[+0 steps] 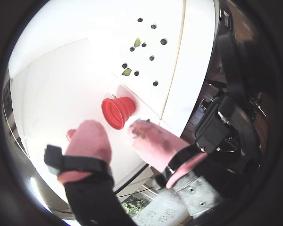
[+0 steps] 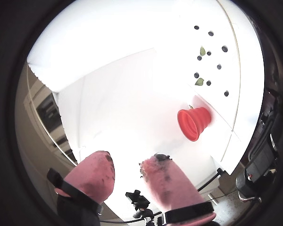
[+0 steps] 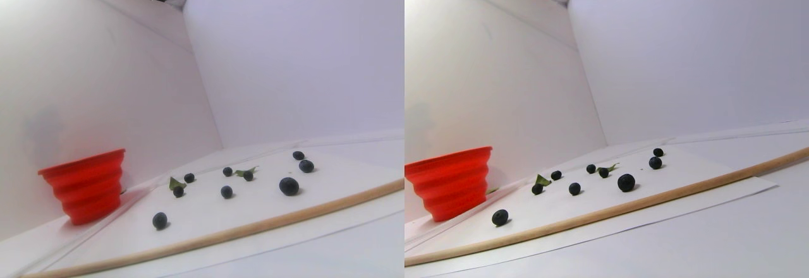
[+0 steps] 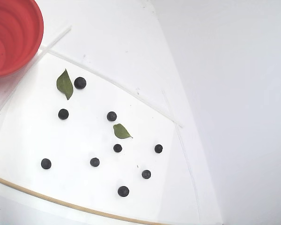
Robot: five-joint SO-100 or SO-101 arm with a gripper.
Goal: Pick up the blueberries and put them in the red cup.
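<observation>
Gripper (image 1: pixel 117 136) spread and empty — blueberries (image 4: pixel 112 116) beside the red cup (image 4: pixel 11 33).
No writing readable — the cup's rim is cut off in the fixed view.

White bench (image 4: pixel 215 93), matte, brightly and evenly lit; highlights blow out in both wrist views. White panel walls (image 3: pixel 284 57) rise behind and to the left in the stereo pair view, meeting at a vertical corner. A thin wooden strip (image 3: pixel 265 224) edges a white sheet (image 4: pixel 84 136) on the bench. Dark surroundings beyond the bench edge in a wrist view (image 1: pixel 245 61); details unclear.
</observation>
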